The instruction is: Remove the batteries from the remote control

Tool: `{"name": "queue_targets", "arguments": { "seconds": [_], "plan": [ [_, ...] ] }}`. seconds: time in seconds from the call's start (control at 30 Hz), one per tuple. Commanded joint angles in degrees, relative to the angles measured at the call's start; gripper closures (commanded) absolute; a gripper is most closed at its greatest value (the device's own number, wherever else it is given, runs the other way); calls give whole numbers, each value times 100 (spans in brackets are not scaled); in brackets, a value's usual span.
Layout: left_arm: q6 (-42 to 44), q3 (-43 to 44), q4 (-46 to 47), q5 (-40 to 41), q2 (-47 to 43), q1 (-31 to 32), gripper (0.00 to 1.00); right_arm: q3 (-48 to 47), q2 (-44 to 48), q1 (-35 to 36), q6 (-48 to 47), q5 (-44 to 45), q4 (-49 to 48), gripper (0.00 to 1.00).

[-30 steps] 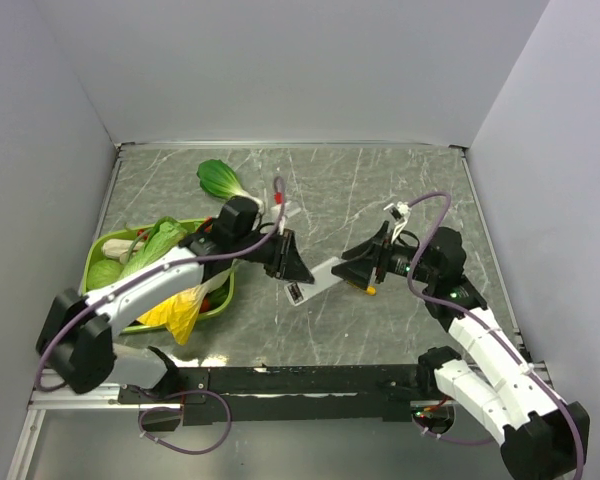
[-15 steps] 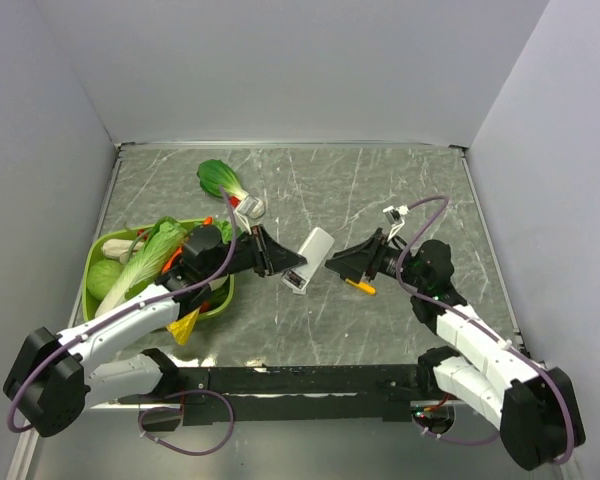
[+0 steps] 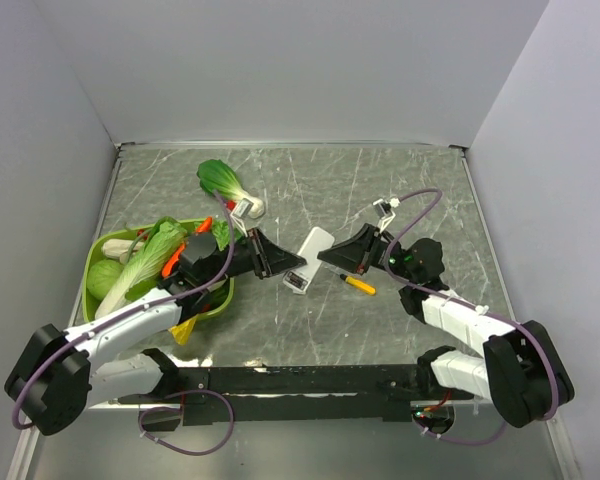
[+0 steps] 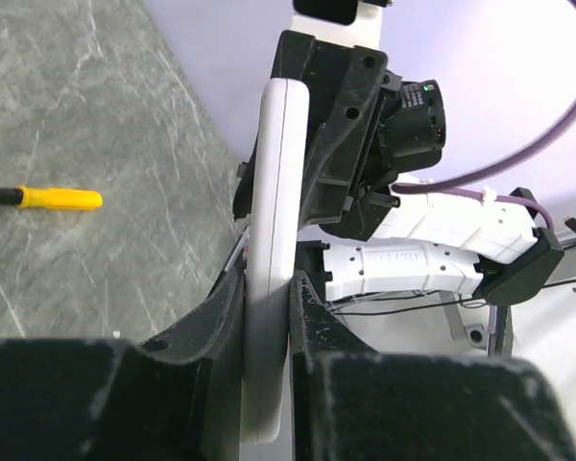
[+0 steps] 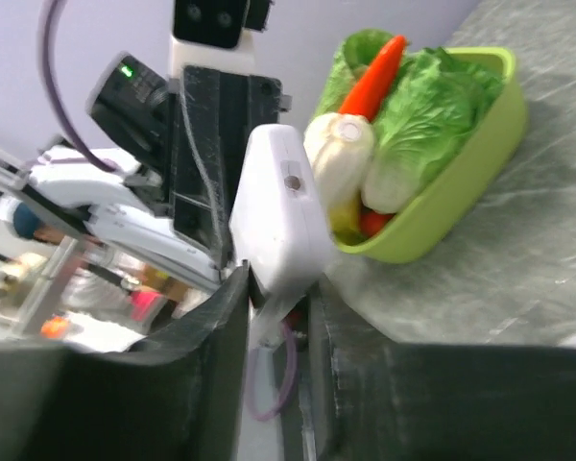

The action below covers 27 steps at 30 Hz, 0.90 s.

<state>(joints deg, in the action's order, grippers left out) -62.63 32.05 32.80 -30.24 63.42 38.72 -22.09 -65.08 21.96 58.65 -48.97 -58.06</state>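
remote control (image 3: 311,256): held off the table (image 3: 400,190) near its middle, spanning the gap between the two arms. It lies slanted in the top view, with the dark-patched end toward the left arm.
left gripper (image 4: 267,351): closed on the remote control's near end. The wrist view shows the white body standing edge-on, pinched between the fingers (image 4: 221,322).
right gripper (image 5: 274,312): the jaws flank the opposite end and sit close against it. Whether they press firmly cannot be told.
batteries: visible in the top view as dark cells inside the remote control's open compartment. The compartment cover is off.
yellow tool (image 3: 358,285): lies on the table just beside the remote control, on the right arm's side, with nothing touching it.
green tray (image 3: 92,262): holds vegetables at the left, near the left arm, and plays no part here.
step in hand (judged): two-handed bracing or a handover, before the batteries are taken out.
hazard, opposed grips: both arms hold one rigid body, so any mismatch in their motion could twist it or lever it out of a jaw.
hazard, slip: each hold covers only a short length of smooth plastic at one end. If one side releases early, the remote control could swing or drop.
hazard, loose cells: if the open compartment is turned to face down, the batteries could fall and roll across the smooth table.
hazard, tool access: neither gripper is free to take the yellow tool without giving up its hold.
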Motion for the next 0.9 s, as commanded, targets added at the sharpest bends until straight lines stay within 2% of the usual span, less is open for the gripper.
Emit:
{"name": "queue_targets", "arguments": {
  "seconds": [0.0, 0.03, 0.1, 0.2, 0.37, 0.53, 0.57, 0.7, 0.87],
  "plan": [
    [-118, -59, 201, -262, -23, 22, 69, -103, -49, 28, 59, -182, -917, 85],
    [-92, -24, 166, -324, 4, 22, 59, -129, -49, 28, 59, -235, -926, 92],
    [154, 159, -148, -526, 21, 13, 42, -243, -66, 28, 33, -560, -752, 97],
    [628, 581, -920, -658, 39, 22, 33, -427, -84, 28, -196, -1087, -356, 100],
    [1120, 995, -1530, -860, 118, 22, 34, -393, -224, 28, 119, -1334, -766, 100],
    [1367, 1338, -1926, -1177, 469, 22, 39, -323, -505, 28, 577, -1413, -1426, 100],
    [1385, 1339, -1917, -1273, 539, 22, 43, -323, -549, 28, 603, -1413, -1479, 100],
    [1447, 1304, -1935, -1309, 575, 22, 44, -287, -541, 28, 586, -1387, -1480, 100],
    [1482, 1233, -1891, -1414, 671, 13, 42, -366, -383, 19, 349, -1335, -1007, 100]
  ]
}}
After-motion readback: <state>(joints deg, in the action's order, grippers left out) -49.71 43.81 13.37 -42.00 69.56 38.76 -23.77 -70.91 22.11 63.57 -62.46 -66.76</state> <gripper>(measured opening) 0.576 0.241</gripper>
